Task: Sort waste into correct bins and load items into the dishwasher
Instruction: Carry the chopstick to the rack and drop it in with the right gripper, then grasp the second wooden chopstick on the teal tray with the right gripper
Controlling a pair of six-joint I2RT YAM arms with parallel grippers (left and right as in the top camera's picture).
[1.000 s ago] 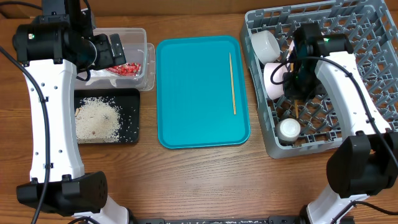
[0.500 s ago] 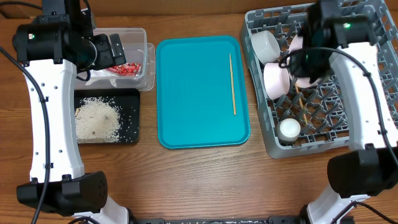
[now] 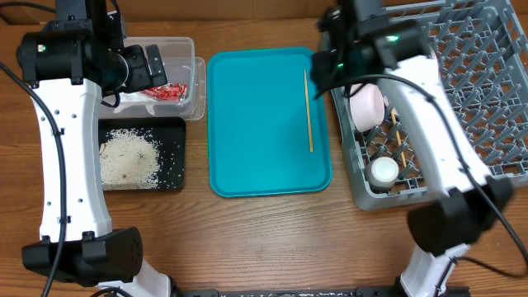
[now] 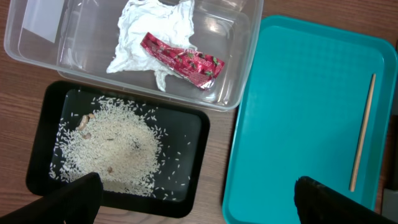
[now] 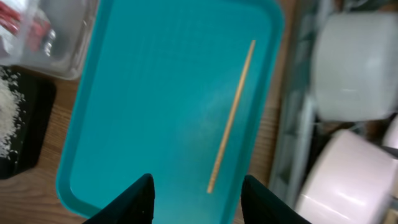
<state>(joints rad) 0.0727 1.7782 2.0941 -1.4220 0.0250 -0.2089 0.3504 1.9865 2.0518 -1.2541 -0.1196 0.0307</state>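
Note:
One wooden chopstick (image 3: 308,110) lies on the right side of the teal tray (image 3: 247,157); it also shows in the right wrist view (image 5: 231,124). My right gripper (image 3: 327,64) hangs open and empty above it, its jaws partly apart (image 5: 196,202). The grey dish rack (image 3: 487,124) holds a pink bowl (image 3: 369,106), a white bowl (image 5: 357,65) and a small white cup (image 3: 383,172). My left gripper (image 3: 155,68) is open and empty over the clear tub (image 3: 188,48). The tub holds the red wrapper (image 4: 183,60) and the white napkin (image 4: 146,31). Rice scraps (image 3: 130,157) lie in the black tray (image 3: 172,180).
A thin wooden stick (image 3: 394,139) shows among the rack's pegs below the pink bowl. My right arm crosses the rack's left side and hides part of it. Bare wooden table (image 3: 264,239) lies in front of the trays.
My right arm has swung left from over the dish rack to the teal tray's right edge, above the chopstick. The left arm has not moved.

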